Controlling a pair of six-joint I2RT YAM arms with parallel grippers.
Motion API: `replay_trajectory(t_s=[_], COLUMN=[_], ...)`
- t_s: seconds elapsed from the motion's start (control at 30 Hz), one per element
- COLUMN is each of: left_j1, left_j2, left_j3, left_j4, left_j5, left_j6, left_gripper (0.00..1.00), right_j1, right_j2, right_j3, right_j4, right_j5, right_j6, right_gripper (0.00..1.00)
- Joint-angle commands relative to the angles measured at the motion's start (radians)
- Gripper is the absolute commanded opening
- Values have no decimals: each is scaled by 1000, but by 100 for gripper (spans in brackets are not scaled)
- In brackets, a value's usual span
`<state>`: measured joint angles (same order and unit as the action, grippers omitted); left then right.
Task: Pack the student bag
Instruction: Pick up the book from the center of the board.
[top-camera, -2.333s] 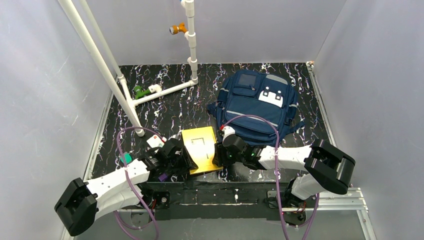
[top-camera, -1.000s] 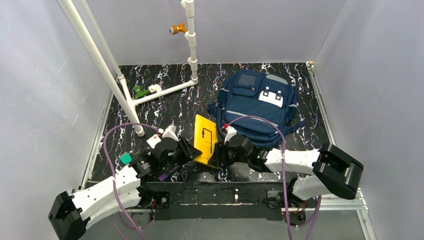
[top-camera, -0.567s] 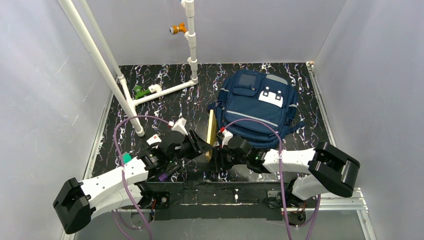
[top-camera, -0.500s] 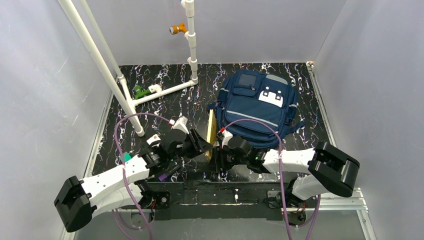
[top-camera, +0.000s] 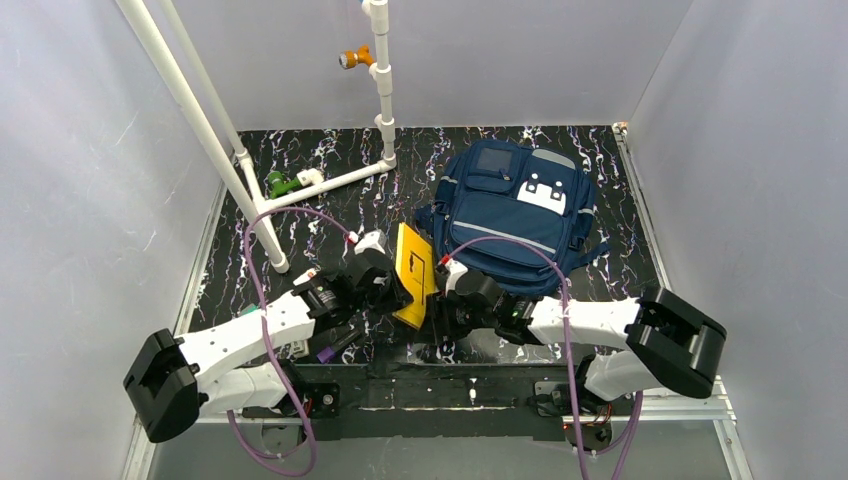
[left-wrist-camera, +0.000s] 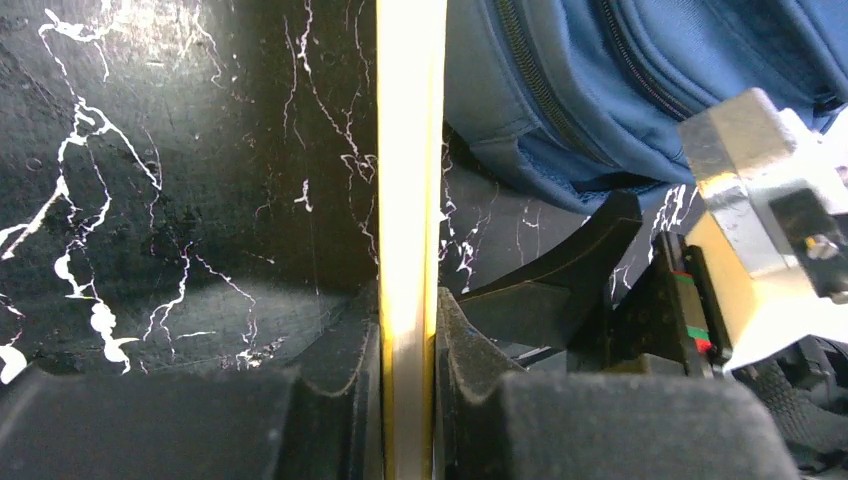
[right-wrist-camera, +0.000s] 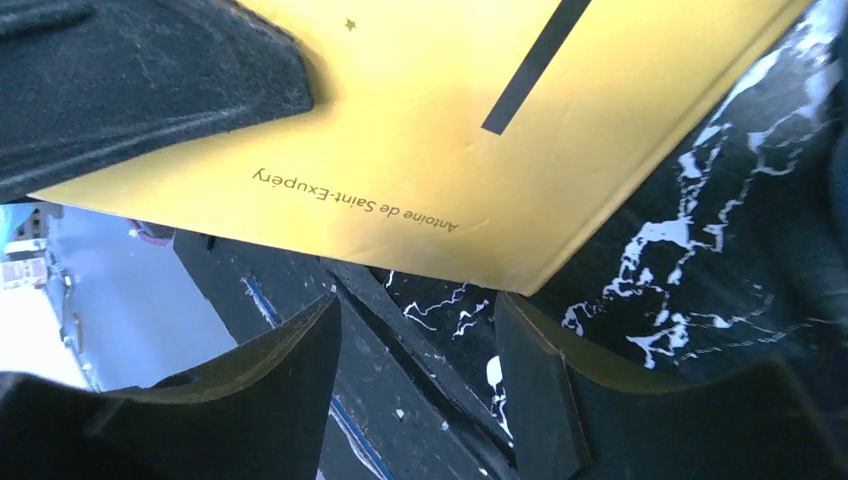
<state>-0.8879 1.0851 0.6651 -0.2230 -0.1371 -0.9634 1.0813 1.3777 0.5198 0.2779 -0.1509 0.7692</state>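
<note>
Moved since earlier: yellow book (top-camera: 413, 276) was flat on the tabletop (top-camera: 330, 215) by the arm bases; now raised and tilted on edge, nearer the bag
Left pincer (left-wrist-camera: 408, 330): clamped on the yellow book's edge, a finger on each face
Right pincer (right-wrist-camera: 415, 345): fingers apart around the book's lower corner; not gripping, as far as shown
Student bag (top-camera: 515, 215): lying front-up at 1 o'clock from the book, just beside it
Step in hand: lifting the book toward the bag
Next move: likely needs an open compartment; zips look shut, so the free pincer must open one
</note>
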Motion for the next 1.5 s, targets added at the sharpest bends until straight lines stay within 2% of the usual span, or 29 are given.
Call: replay_trajectory(t_s=[0.0, 0.1, 0.23, 0.33, 0.4, 0.5, 0.6, 0.67, 0.77, 0.83, 0.9, 1.03, 1.13, 1.17, 1.23, 1.33, 1.4, 1.47], left_j1=[-12, -11, -8, 12, 31, 89, 141, 174, 202, 209, 212, 223, 224, 224, 224, 224, 224, 224], left_j2=[11, -17, -96, -145, -149, -109, -100, -88, -50, -28, -15, -75, -70, -62, -38, 18, 55, 69], left_j3=[93, 136, 236, 326, 385, 438, 409, 368, 330, 329, 340, 321, 311, 307, 277, 223, 211, 208], left_j4=[-122, -165, -246, -302, -315, -259, -82, 64, 241, 284, 284, 275, 288, 298, 384, 579, 652, 671], left_j5=[-50, -35, -6, 79, 187, 444, 603, 695, 791, 828, 849, 750, 718, 718, 757, 843, 895, 928], left_j6=[80, 154, 286, 354, 372, 325, 221, 131, 17, -25, -23, -26, -56, -67, -122, -246, -300, -314], left_gripper=[0, 0, 0, 0, 0, 0, 0, 0, 0, 0, 0, 0, 0, 0, 0, 0, 0, 0], right_j1=[-5, -18, -81, -181, -267, -460, -589, -633, -706, -745, -765, -787, -787, -787, -787, -787, -788, -787], right_j2=[-96, -178, -295, -359, -360, -346, -358, -387, -422, -458, -483, -543, -606, -626, -672, -735, -737, -704], right_j3=[123, 196, 300, 366, 405, 430, 395, 343, 294, 249, 221, 290, 277, 256, 173, 1, -98, -133], right_j4=[-249, -473, -672, -726, -732, -679, -548, -429, -342, -238, -201, -542, -604, -568, -379, 64, 346, 491], right_j5=[124, 238, 315, 269, 151, -127, -409, -494, -554, -586, -583, -409, -340, -351, -402, -398, -365, -361], right_j6=[-115, -212, -303, -361, -393, -377, -270, -153, -23, 67, 123, 23, 23, 49, 183, 475, 654, 724], right_gripper=[69, 82, 98, 98, 98, 98, 98, 98, 98, 98, 98, 98, 98, 98, 95, 91, 84, 78])
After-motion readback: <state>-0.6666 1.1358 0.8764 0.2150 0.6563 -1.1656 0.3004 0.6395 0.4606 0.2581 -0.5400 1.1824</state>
